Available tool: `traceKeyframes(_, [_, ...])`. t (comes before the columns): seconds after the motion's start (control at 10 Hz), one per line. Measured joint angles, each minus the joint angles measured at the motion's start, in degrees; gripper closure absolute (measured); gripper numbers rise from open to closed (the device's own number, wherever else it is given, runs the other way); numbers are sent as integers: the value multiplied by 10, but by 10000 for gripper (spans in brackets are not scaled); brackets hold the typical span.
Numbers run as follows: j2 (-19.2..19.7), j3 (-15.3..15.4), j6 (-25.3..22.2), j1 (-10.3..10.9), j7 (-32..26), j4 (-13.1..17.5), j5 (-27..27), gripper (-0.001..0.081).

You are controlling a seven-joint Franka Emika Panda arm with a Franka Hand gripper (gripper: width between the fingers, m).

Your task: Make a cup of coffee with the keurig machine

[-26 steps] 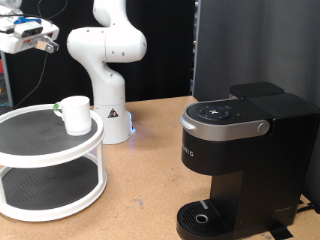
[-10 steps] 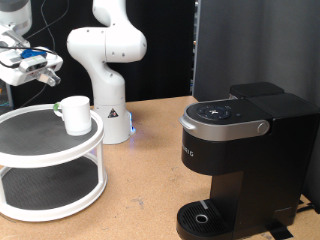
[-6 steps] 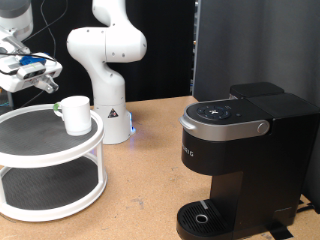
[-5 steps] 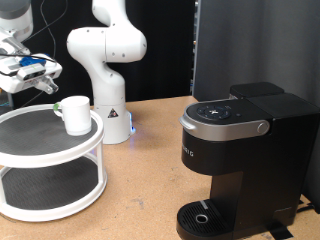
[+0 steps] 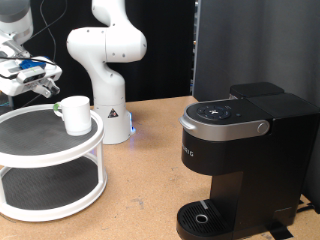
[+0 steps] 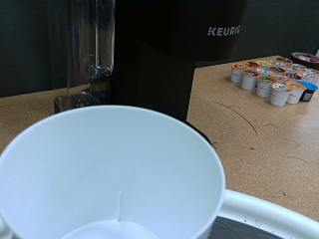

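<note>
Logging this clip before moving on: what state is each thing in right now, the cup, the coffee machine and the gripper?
cup: upright on the top tier of the round stand, looks empty, not held.
keurig machine: handle down, lid closed, nothing on its drip tray.
gripper: just beside the cup, at the exterior view's left, holding nothing.
pods: grouped on the table, lids on.

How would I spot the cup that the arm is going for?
Find the round white two-tier stand at the exterior view's left. On its dark top shelf, near the rim, stands a plain white cylindrical mug with a side handle, the only thing on that shelf, just beside the gripper.
</note>
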Motion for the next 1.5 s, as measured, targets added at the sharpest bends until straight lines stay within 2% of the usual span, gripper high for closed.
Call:
traceKeyframes(0.2, [1, -1, 8, 3, 0, -2, 2, 507])
traceKeyframes(0.3, [1, -3, 13, 5, 0, -3, 3, 507])
traceKeyframes(0.4, [2, -5, 20, 9, -2, -5, 4, 325])
traceKeyframes(0.5, [4, -10, 27, 15, -7, -8, 6, 325])
traceKeyframes(0.6, [8, -18, 34, 21, -16, -11, 6, 149])
traceKeyframes(0.7, [14, -25, 43, 28, -27, -14, 7, 35])
traceKeyframes(0.9, [26, -42, 57, 43, -46, -18, 8, 6])
traceKeyframes(1.2, [41, -60, 67, 62, -60, -19, 12, 6])
traceKeyframes(1.5, [44, -65, 69, 75, -60, -19, 25, 6])
